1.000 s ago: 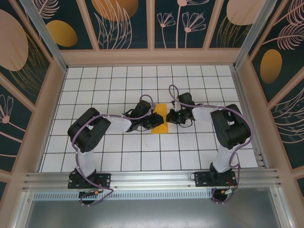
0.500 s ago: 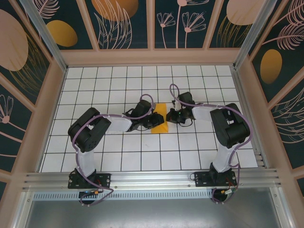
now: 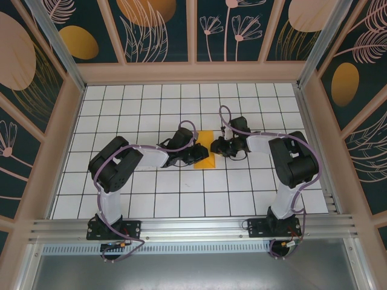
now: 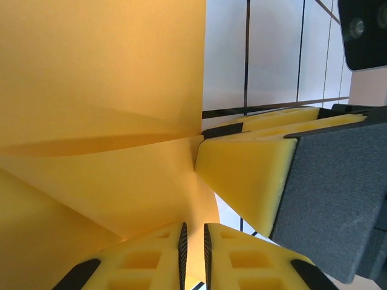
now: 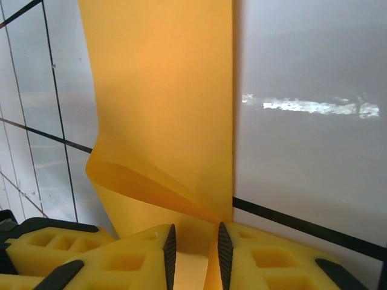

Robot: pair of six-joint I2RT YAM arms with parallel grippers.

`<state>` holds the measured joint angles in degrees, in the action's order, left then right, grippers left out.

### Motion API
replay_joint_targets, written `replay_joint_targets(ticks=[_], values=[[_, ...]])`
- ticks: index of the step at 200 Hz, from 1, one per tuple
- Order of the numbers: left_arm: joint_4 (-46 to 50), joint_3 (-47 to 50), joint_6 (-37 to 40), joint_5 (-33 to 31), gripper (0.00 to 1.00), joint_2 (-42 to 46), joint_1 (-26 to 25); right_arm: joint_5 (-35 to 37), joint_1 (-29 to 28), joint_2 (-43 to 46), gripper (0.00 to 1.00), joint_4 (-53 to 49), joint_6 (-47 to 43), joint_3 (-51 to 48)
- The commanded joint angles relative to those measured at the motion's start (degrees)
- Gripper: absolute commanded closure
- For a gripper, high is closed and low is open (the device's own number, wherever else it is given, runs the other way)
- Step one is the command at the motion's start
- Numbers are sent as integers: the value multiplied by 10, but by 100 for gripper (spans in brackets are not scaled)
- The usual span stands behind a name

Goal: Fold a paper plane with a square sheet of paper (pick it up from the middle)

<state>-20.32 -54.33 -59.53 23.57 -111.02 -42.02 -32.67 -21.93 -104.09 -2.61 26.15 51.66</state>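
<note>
Paper sheet: part-folded, middle of table, btwn both grips
L grip: jaws slightly apart at the sheet
R grip: jaws slightly apart, loose round crease

left arm: elbow bent, forearm reaching right | left gripper: jaws nearly together, over the square sheet of paper | right arm: elbow folded, forearm reaching left | right gripper: jaws slightly parted, paper between them | grippers: facing, tips close
</note>
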Motion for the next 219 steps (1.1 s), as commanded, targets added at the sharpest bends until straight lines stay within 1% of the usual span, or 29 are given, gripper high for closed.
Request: replay_joint_targets(ticks=[1, 34, 70, 89, 136, 161, 192, 219], values=[[9, -27, 9, 0, 83, -12, -2, 0, 8, -1, 70, -1, 4, -19], [8, -29, 6, -4, 83, -16, -2, -5, 13, 1, 66, 6, 10, -27], [11, -31, 0, -12, 85, -16, -2, -8, 15, 1, 65, 7, 14, -31], [17, -31, -3, -20, 86, -17, -3, -8, 17, 0, 65, 8, 15, -31], [38, -32, -9, -41, 88, -19, -2, -15, 18, 5, 71, 8, 16, -27], [50, -32, -11, -52, 89, -20, -3, -23, 22, 14, 72, 6, 12, -19], [48, -31, -14, -54, 89, -21, -3, -32, 26, 24, 71, 2, 1, -7], [43, -31, -15, -53, 89, -20, -2, -22, 28, 25, 70, -3, -3, 10]])
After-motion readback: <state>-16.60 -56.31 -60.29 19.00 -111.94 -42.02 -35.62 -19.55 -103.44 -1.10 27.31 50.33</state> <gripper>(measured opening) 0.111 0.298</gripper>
